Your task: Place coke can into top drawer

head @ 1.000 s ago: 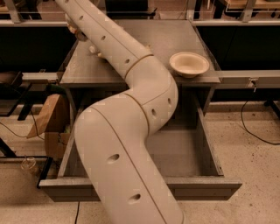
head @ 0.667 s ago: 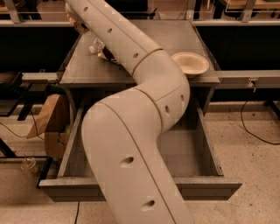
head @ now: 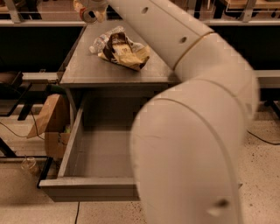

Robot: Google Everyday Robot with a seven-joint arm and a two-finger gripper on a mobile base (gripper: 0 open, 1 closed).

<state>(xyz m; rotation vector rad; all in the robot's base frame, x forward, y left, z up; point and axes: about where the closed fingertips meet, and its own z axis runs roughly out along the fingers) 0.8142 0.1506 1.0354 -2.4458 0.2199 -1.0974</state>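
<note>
One gripper (head: 90, 9): above the table's (head: 87, 72) far left corner, clenched around the coke can (head: 89, 16).
Can end: silver, facing the camera, clear of the table.
Top drawer (head: 87, 187): pulled open below the table's front edge.
Snack bag (head: 126, 50): on the table, touching a clear bottle (head: 97, 43).

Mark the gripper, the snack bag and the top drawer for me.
gripper (head: 91, 12): camera view, at the top left edge; on its tip.
snack bag (head: 124, 51): camera view; middle of the bag.
top drawer (head: 103, 153): camera view; bare floor inside.
</note>
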